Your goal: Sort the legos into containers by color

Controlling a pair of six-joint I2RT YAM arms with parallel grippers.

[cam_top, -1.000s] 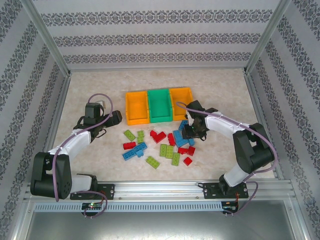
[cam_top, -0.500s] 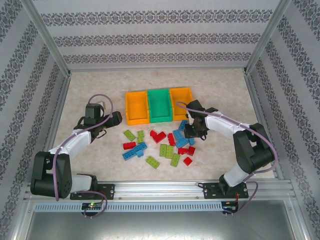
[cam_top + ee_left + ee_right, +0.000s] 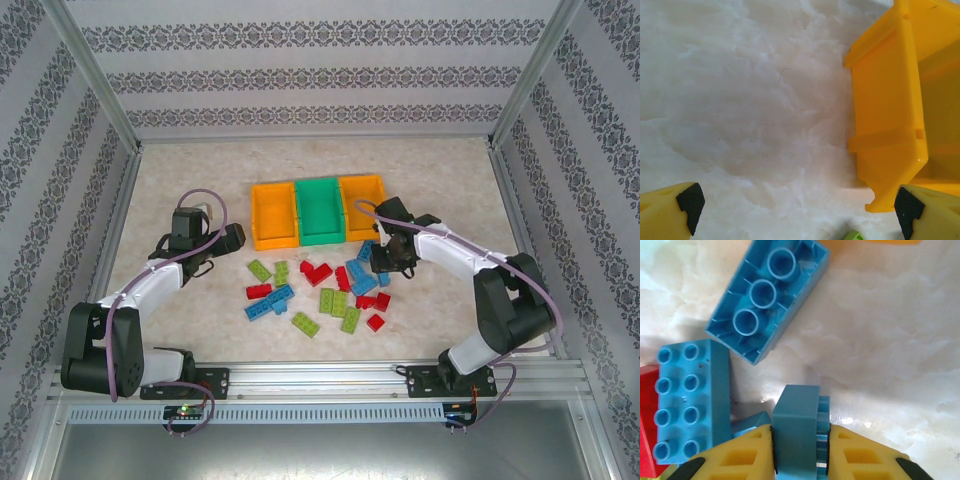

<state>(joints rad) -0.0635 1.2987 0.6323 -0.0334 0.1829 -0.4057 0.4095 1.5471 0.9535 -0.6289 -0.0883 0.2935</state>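
Sitting pinched inside right gripper (image 3: 799,434): blue lego (image 3: 795,410)

Overhead cam's sitting high behind the arms (image 3: 160,285), looking down over the whole tabletop (image 3: 200,170). Both wrist cams are staring down super close: left's sharing the left orange bin (image 3: 887,110) with it, right's sharing blue bricks (image 3: 767,295).

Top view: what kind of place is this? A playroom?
Probably a robot test booth: a left arm and right arm bolted to a metal rail, patterned walls boxing in the table, legos and containers laid out.
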